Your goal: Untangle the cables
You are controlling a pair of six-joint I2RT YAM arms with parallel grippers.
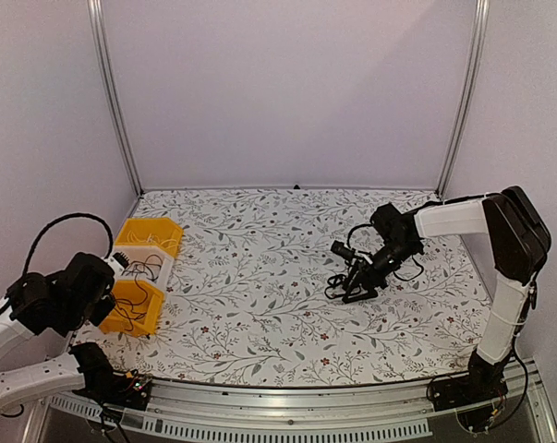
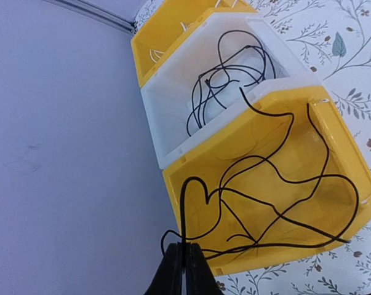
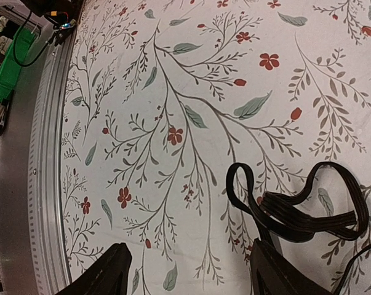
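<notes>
The thin black flexible cables (image 2: 217, 78) lie in more than one place: a loose tangle sits in the white plastic bin (image 2: 167, 117), and several tangled strands trail through the yellow plastic bin (image 2: 283, 261) just beside it, both at the worktop's left edge; a folded black cable bundle (image 3: 302, 215) rests on the floral worktop (image 3: 191, 92) toward its right edge. The left gripper (image 2: 185, 249) is pinched together on one strand; the right gripper (image 3: 191, 270) stands apart and holds nothing, the bundle just beside one finger. To do this well, I judge the left should draw its strand out slowly, watching for snags on the bin rim; the right should centre over a single loop before closing, not the whole stack.
</notes>
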